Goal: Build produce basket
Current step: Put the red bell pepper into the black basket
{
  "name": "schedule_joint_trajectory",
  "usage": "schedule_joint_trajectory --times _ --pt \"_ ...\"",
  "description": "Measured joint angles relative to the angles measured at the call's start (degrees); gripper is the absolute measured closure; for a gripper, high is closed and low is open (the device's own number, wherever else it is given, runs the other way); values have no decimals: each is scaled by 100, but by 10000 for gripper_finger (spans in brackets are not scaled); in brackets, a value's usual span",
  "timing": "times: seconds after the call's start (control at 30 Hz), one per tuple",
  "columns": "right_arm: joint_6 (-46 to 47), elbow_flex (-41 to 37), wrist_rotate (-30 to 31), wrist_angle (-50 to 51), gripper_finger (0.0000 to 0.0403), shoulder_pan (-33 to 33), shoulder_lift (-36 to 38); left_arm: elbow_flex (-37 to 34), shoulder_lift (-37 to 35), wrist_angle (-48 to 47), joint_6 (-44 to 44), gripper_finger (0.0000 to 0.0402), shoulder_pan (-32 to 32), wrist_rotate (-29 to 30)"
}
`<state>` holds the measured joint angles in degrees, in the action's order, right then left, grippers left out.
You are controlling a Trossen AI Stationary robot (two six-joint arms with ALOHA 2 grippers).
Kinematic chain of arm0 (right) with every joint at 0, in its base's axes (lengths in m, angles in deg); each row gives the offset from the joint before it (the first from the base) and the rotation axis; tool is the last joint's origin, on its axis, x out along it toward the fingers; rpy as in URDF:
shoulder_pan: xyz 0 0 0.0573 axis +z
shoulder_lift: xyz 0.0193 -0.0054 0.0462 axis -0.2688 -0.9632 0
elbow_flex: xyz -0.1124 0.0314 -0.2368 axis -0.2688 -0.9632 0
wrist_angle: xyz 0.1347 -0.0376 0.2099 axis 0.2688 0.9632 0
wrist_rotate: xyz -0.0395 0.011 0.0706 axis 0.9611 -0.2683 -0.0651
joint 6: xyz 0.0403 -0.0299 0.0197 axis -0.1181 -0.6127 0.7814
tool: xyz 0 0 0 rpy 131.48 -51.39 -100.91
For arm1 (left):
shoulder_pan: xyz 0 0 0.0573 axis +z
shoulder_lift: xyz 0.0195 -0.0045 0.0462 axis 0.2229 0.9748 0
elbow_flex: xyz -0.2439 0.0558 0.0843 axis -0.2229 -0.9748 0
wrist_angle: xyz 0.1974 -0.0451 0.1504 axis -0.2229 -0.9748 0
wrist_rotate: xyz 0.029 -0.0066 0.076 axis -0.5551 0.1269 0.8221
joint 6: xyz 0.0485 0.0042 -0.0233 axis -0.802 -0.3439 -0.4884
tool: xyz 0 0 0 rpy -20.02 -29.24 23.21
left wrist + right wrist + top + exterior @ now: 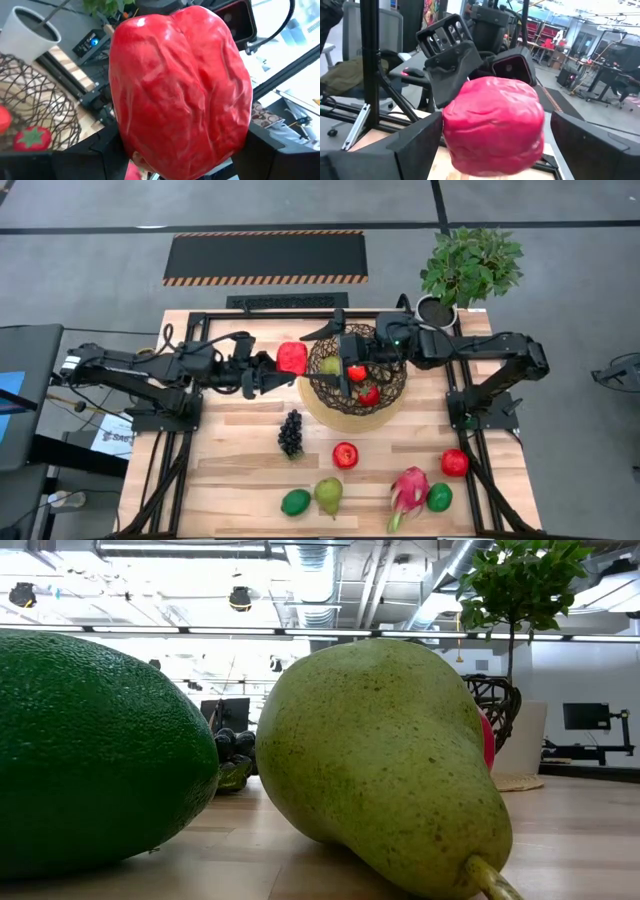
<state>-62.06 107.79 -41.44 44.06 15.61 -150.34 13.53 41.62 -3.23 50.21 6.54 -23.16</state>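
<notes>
My left gripper (pixel 284 364) reaches in from the table's left and is shut on a glossy red pepper (pixel 292 358), held in the air just left of the basket (pixel 355 402). The basket is a dark wire bowl on a tan base and holds a green pear (pixel 330 365) and two small red fruits (pixel 357 372). My right gripper (pixel 322 352) comes in level over the basket from the right, open. It faces the pepper (pixel 492 122), with its fingers wide to either side and not touching it. My left gripper pinches the red pepper between its two fingers, by the pepper's opposite sides (pixel 131 142). The fingers come level from the table's left. The pepper is lifted clear of the table, next to the basket's left rim.
On the near half of the table lie a grape bunch (pixel 290 432), two red apples (pixel 345 454) (pixel 455 462), two limes (pixel 296 502) (pixel 439 497), a pear (pixel 328 494) and a dragon fruit (pixel 408 490). A potted plant (pixel 468 270) stands at the far right corner.
</notes>
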Motion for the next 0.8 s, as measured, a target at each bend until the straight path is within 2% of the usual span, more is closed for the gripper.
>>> schedule_joint_trajectory --times 0.2,0.5,0.8 --pt "10 4 5 29 15 33 5 0 206 598 22 150 69 -320" --pt "-79 12 -1 148 17 37 4 -4 291 837 112 150 67 -370" --pt "-89 15 5 229 61 55 22 -4 350 950 307 150 69 -348"
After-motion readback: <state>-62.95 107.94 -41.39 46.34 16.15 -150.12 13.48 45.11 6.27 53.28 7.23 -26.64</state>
